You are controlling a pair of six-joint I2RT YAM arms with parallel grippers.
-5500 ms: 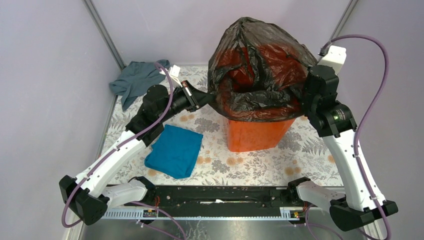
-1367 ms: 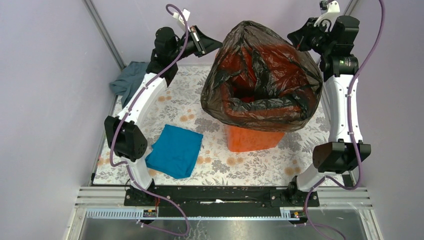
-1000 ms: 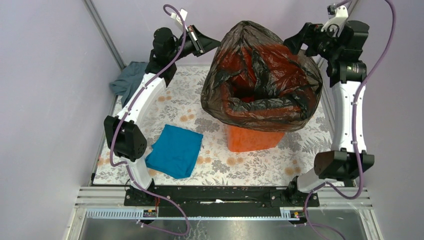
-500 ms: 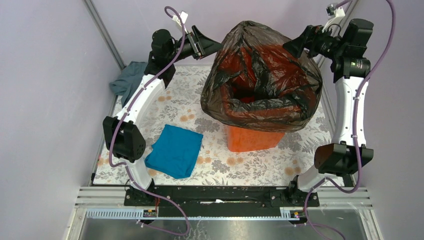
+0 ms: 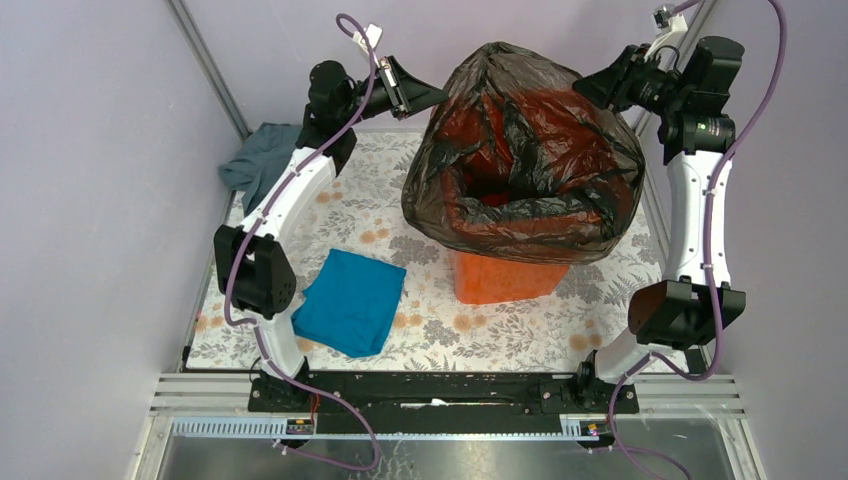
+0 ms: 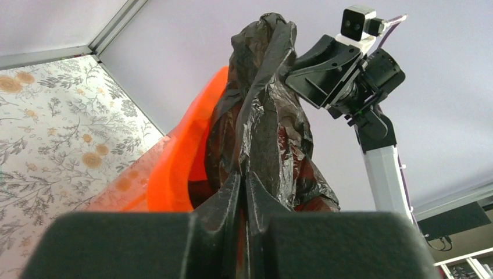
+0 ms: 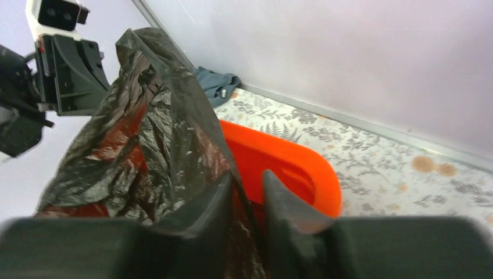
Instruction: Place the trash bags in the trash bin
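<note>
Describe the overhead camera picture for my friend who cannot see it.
A black trash bag, billowed up, is draped over an orange trash bin on a floral table, with the left gripper and right gripper at its upper sides. A folded blue cloth and a crumpled grey cloth lie to the left.

Before me a crinkled black trash bag (image 5: 520,150) billows over the upright orange trash bin (image 5: 505,278) on the floral tabletop (image 5: 420,330).

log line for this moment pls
bag: draped over bin | left gripper: shut on bag | right gripper: jaws apart round bag
</note>
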